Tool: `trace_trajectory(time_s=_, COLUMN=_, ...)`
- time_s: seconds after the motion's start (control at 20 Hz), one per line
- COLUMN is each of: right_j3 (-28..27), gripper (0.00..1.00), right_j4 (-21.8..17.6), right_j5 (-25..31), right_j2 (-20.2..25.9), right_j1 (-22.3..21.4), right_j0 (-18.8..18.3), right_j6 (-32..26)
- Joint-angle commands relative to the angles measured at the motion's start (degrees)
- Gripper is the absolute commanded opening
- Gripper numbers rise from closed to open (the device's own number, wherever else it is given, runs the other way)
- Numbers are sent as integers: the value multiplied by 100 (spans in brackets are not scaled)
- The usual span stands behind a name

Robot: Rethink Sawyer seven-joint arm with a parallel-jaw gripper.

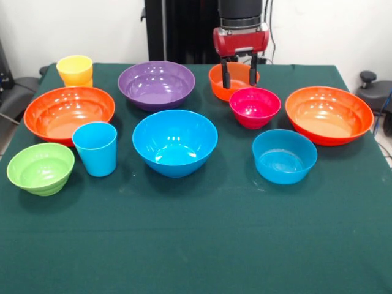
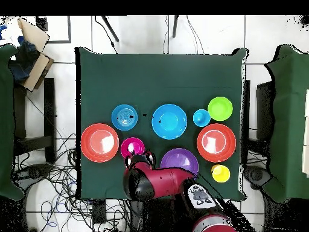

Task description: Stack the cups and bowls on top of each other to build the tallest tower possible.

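Observation:
My gripper (image 1: 239, 75) hangs open at the back of the table, its fingers (image 1: 225, 77) hovering near the small orange bowl (image 1: 219, 86) with nothing held. Just in front sits the small magenta bowl (image 1: 255, 107). The large orange bowls (image 1: 69, 113) (image 1: 329, 114) sit at either side. Also on the cloth are the purple bowl (image 1: 156, 84), large blue bowl (image 1: 174, 142), medium blue bowl (image 1: 284, 156) and lime green bowl (image 1: 40, 168). The blue cup (image 1: 95, 148) and yellow cup (image 1: 75, 70) stand upright at the left. Each stands alone; no tower shows.
The green tablecloth (image 1: 202, 245) has a wide bare strip along its front edge. In the overhead view the red arm (image 2: 160, 181) covers the small orange bowl, beside the magenta bowl (image 2: 132, 147) and purple bowl (image 2: 179, 162).

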Motion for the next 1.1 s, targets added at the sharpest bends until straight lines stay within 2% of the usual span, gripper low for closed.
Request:
trace_trajectory(time_s=0.05, right_j3=-258, gripper=100, right_j4=-102, right_j5=268, right_j2=224, right_j1=-188, right_j0=164, right_j6=578)
trace_trajectory(time_s=0.2, right_j3=-258, gripper=100, right_j4=-56, right_j5=281, right_j2=173, right_j1=-220, right_j0=237, right_j6=609)
trace_trajectory(time_s=0.55, right_j3=-550, gripper=100, right_j4=74, right_j5=494, right_j2=31, right_j1=23, right_j0=445, right_j6=569)
trace_trajectory(time_s=0.75, right_j3=-593, gripper=100, right_j4=50, right_j5=522, right_j2=135, right_j1=74, right_j0=351, right_j6=552)
trace_trajectory(time_s=1.1, right_j3=-881, gripper=100, right_j4=13, right_j5=391, right_j2=154, right_j1=499, right_j0=290, right_j6=531)
